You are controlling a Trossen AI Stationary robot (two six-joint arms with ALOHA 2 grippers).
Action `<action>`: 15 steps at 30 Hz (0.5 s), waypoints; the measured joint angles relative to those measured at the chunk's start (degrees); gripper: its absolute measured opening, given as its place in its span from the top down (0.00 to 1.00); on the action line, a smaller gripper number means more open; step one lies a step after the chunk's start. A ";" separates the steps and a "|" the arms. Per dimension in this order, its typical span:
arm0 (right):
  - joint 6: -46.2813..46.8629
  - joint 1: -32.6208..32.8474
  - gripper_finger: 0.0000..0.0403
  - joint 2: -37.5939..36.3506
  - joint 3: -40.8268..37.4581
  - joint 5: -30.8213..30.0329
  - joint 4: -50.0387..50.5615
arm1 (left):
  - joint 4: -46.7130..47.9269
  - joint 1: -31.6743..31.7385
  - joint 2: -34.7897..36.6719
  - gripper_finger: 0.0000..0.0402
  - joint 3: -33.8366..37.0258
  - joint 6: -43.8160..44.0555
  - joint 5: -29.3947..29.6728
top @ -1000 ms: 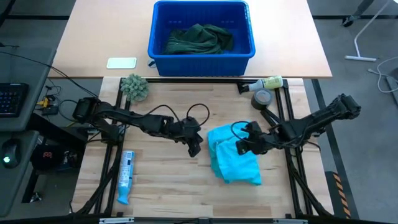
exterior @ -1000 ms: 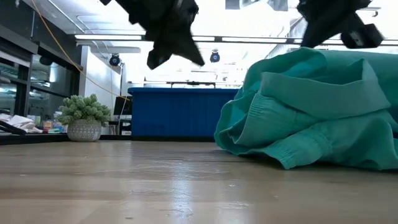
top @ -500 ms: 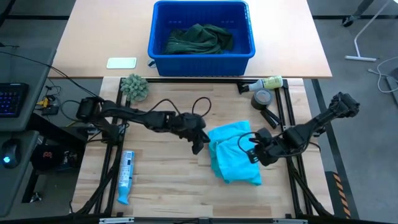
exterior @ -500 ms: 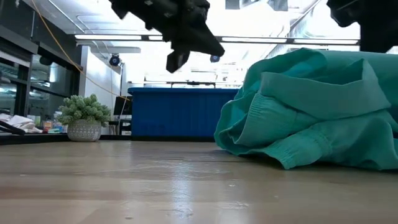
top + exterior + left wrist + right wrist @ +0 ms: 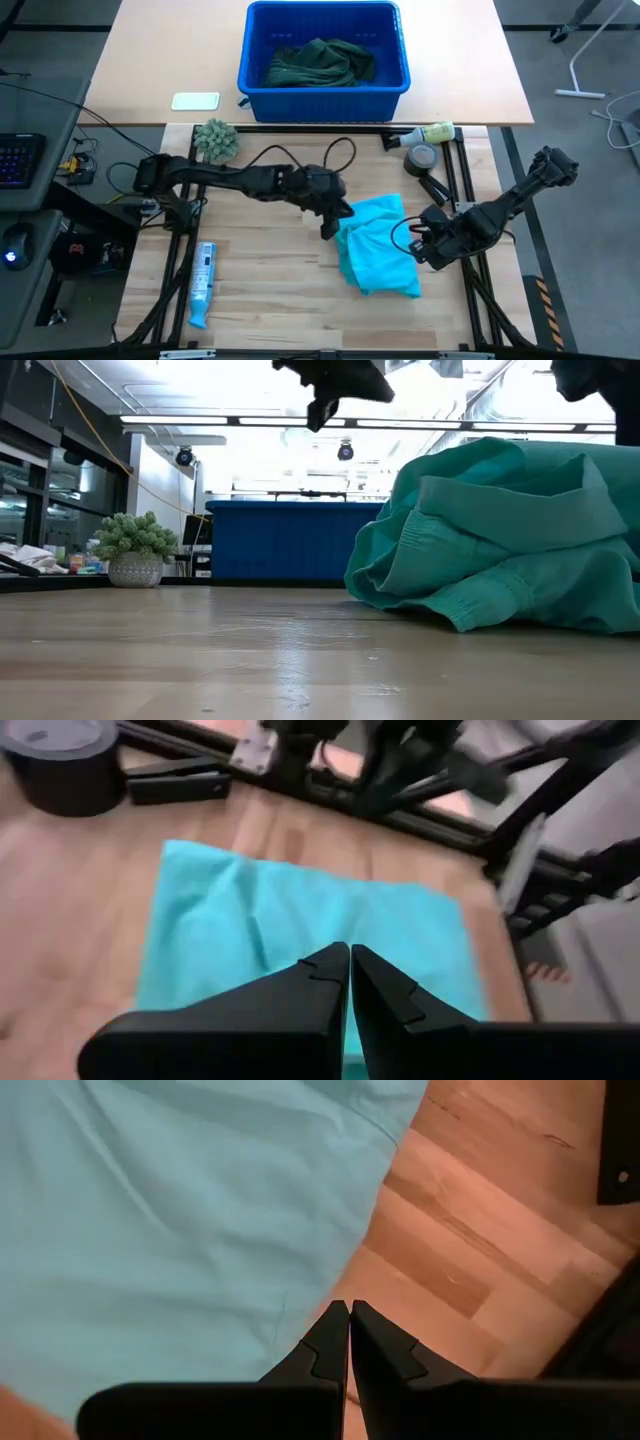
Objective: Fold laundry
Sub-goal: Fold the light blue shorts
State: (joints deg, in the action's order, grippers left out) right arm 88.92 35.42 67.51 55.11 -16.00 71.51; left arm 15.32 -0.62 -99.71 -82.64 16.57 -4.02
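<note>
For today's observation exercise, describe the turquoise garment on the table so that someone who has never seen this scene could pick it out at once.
Start at the wooden table, in front of the blue bin that holds dark green laundry. Near the table's middle, slightly right, the turquoise garment lies crumpled between the left end effector and the right end effector. It is the only bright cyan cloth and the only garment outside the bin.
</note>
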 joint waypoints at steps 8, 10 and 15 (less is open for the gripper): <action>-3.45 5.86 1.00 -0.55 -0.13 6.05 1.05 | 4.23 -1.81 -2.82 1.00 -1.63 2.25 -3.01; -2.90 7.74 1.00 -0.74 -0.13 6.59 0.79 | 3.61 -3.75 -3.65 1.00 -1.56 0.60 -2.40; 6.08 12.83 1.00 -1.85 -0.13 4.01 0.80 | -3.08 -7.61 -8.80 1.00 -2.87 -0.22 -0.50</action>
State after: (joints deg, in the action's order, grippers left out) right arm 95.01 48.25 65.66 54.98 -11.99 72.31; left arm 12.24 -8.23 -108.51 -85.52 16.35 -4.52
